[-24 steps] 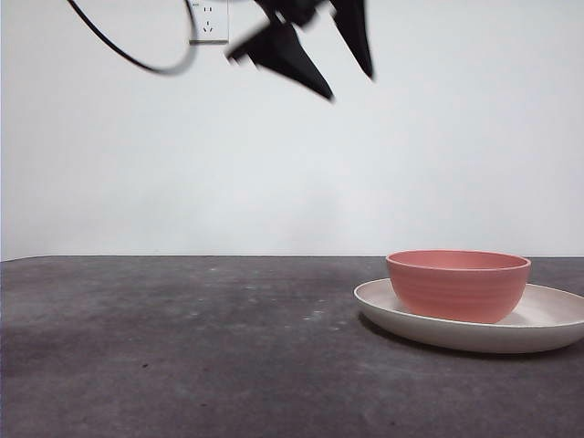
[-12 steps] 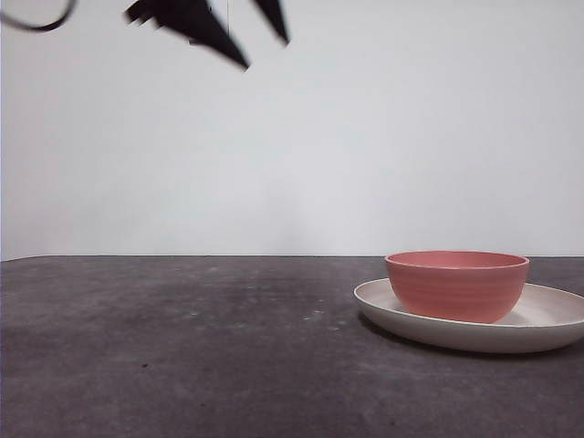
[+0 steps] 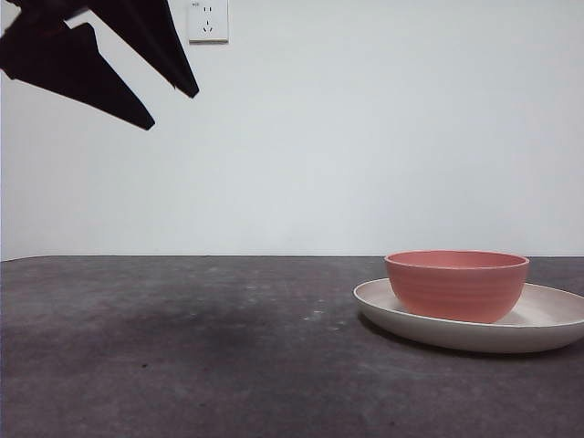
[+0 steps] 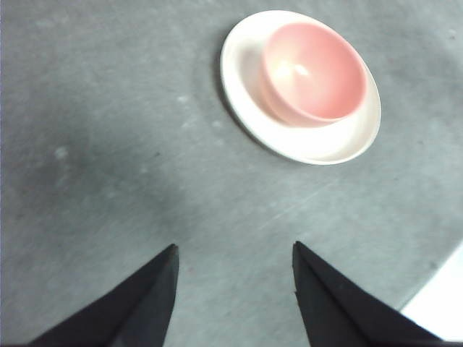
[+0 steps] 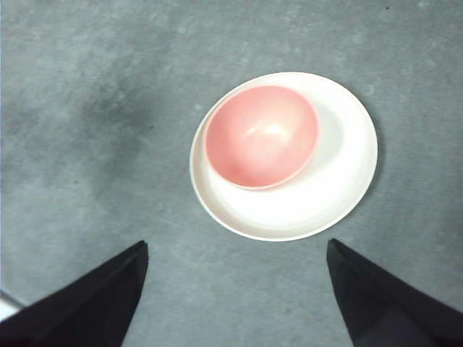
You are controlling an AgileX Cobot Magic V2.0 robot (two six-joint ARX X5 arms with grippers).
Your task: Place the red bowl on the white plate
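Observation:
The red bowl (image 3: 456,287) sits upright inside the white plate (image 3: 429,330) at the right of the table, off-centre toward the plate's left side. My left gripper (image 3: 173,109) hangs open and empty high at the top left, far from the bowl. Its wrist view shows its jaws (image 4: 235,246) apart over bare table, with the bowl (image 4: 312,72) and plate (image 4: 304,144) well beyond them. My right gripper (image 5: 236,243) is open and empty, high above the bowl (image 5: 260,136) and plate (image 5: 318,195); it is out of the front view.
The dark grey tabletop (image 3: 182,347) stretches left of the plate. A wall socket (image 3: 208,20) is on the white wall behind. The table's edge shows as a white corner in the left wrist view (image 4: 441,303).
The open gripper at the top of the front view has moved left and now hangs lower at the top left corner. The bowl and plate have not moved.

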